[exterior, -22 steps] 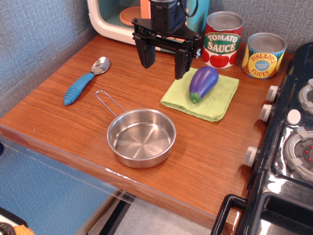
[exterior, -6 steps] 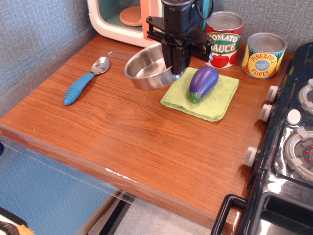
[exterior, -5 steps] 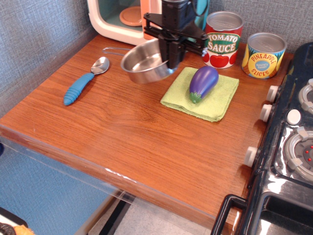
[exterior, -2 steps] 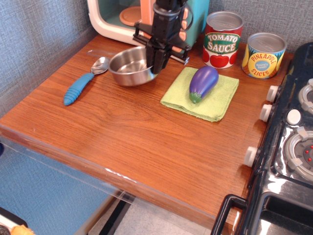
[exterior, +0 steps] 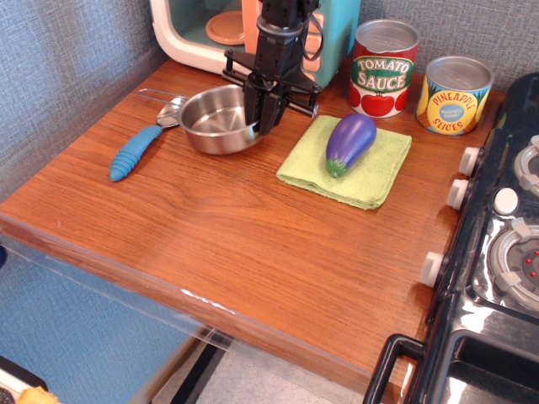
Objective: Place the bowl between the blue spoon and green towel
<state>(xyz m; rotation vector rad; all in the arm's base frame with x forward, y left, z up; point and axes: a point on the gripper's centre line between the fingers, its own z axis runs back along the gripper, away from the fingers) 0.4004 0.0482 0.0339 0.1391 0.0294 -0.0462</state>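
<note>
The steel bowl (exterior: 212, 123) sits low over the counter between the blue spoon (exterior: 135, 151) and the green towel (exterior: 370, 172). Its wire handle points left over the spoon's silver head. My gripper (exterior: 261, 114) is shut on the bowl's right rim, fingers pointing down. Whether the bowl rests on the wood or hangs just above it, I cannot tell. The spoon lies at the left, its head partly hidden behind the bowl. A purple eggplant (exterior: 349, 143) lies on the towel.
A tomato sauce can (exterior: 383, 67) and a pineapple slices can (exterior: 455, 94) stand at the back right. A toy microwave (exterior: 215, 29) stands at the back left behind my arm. A toy stove (exterior: 505, 252) borders the right side.
I picked the bowl up from the front of the counter and carried it back, then left and down to the spot beside the spoon. The spoon, towel and eggplant have not moved.
</note>
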